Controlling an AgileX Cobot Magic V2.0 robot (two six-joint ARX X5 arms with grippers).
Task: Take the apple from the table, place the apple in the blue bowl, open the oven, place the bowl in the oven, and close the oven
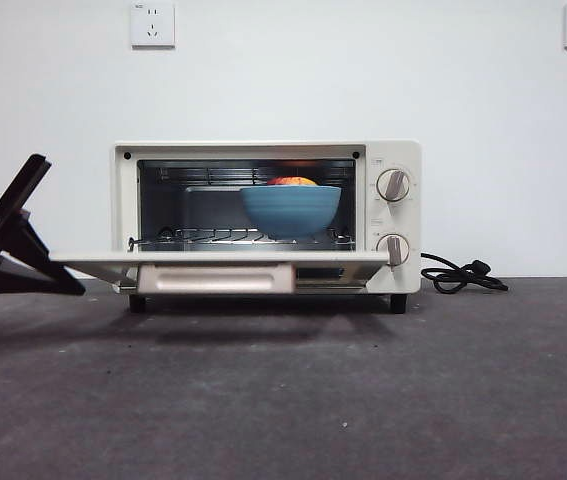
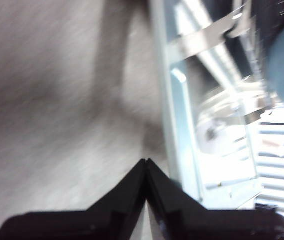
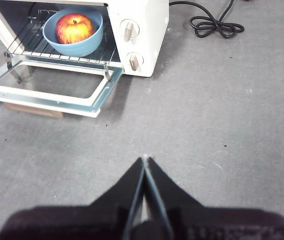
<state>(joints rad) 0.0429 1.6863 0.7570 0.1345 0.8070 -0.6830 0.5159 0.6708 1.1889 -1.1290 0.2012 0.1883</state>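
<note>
The cream-white oven (image 1: 393, 155) stands open, its glass door (image 1: 223, 257) folded down flat. On the wire rack inside sits the blue bowl (image 1: 291, 210) with the red and yellow apple (image 1: 293, 181) in it. The right wrist view shows the oven (image 3: 142, 20), the door (image 3: 46, 102), the bowl (image 3: 74, 45) and the apple (image 3: 74, 27) from above. My left gripper (image 1: 68, 285) is shut and empty, low beside the door's left end. Its wrist view, blurred, shows the jaws (image 2: 146, 162) next to the door frame (image 2: 182, 125). My right gripper (image 3: 145, 160) is shut and empty over the table (image 3: 222, 125), well in front of the oven.
A black cord (image 1: 458, 275) lies coiled to the right of the oven, also in the right wrist view (image 3: 214, 22). Two wall sockets (image 1: 153, 24) sit high on the white wall behind. The dark table (image 1: 363, 400) stretches in front of the oven.
</note>
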